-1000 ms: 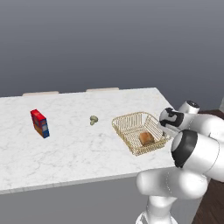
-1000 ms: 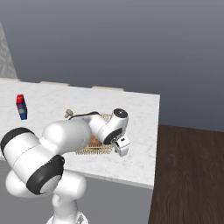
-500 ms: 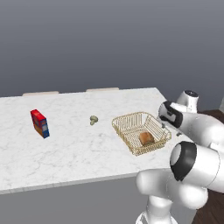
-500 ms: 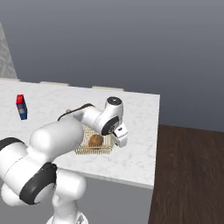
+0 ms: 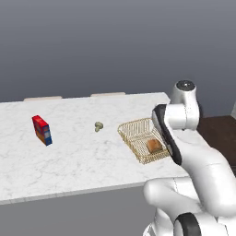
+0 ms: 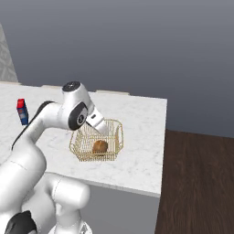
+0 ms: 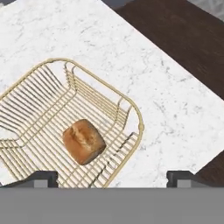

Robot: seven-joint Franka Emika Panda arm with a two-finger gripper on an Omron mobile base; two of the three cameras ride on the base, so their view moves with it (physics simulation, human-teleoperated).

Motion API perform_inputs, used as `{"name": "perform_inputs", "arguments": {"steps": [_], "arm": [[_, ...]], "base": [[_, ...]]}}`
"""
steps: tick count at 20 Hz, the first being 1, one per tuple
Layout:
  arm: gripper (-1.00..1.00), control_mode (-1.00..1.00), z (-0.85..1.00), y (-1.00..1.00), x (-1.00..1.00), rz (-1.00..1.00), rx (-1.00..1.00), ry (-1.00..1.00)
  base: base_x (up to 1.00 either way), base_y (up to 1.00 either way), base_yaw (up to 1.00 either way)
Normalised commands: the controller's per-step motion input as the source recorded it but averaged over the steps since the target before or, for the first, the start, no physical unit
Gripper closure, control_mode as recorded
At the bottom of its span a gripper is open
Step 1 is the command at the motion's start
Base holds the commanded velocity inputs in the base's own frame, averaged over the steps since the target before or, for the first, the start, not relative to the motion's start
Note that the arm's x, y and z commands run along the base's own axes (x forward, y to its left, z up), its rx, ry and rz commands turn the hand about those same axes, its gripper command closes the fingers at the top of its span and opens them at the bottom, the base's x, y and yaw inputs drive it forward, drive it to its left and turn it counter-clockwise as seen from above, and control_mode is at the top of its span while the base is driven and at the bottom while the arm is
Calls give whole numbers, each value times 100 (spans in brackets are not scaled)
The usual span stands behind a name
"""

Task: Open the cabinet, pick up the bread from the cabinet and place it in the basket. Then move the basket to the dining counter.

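The gold wire basket [image 5: 132, 125] [image 6: 80, 149] [image 7: 110, 88] rests on the white marble dining counter [image 5: 69, 156] [image 6: 137, 160] [image 7: 175, 109], close to its right end. Inside the basket lies the golden-brown bread [image 5: 154, 145] [image 6: 100, 146] [image 7: 84, 141]. My gripper [image 6: 102, 129] [image 7: 112, 178] hovers above the basket, open, with nothing between its fingers. In the hand view the two dark fingertips [image 7: 42, 177] stand wide apart, over the basket's near side. The cabinet is out of view.
A red and blue box [image 5: 41, 130] [image 6: 22, 111] stands at the counter's left, and a small pale greenish lump [image 5: 98, 126] lies between it and the basket. Past the counter's right edge is dark wood floor [image 6: 196, 183]. Two chair backs [image 5: 42, 97] show at the far edge.
The jaws have spread wide and let go of the basket's rim. The hand has risen above the basket. Basket and bread stay where they were.
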Motion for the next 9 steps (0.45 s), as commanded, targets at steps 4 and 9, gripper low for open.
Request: {"name": "perform_inputs", "arguments": {"steps": [4,9], "arm": [[-100,-100,100,100,-81,16,-35,-19],[-100,-100,100,100,-59,22,-28,-6]], "base": [[0,0,0],[0,0,0]]}}
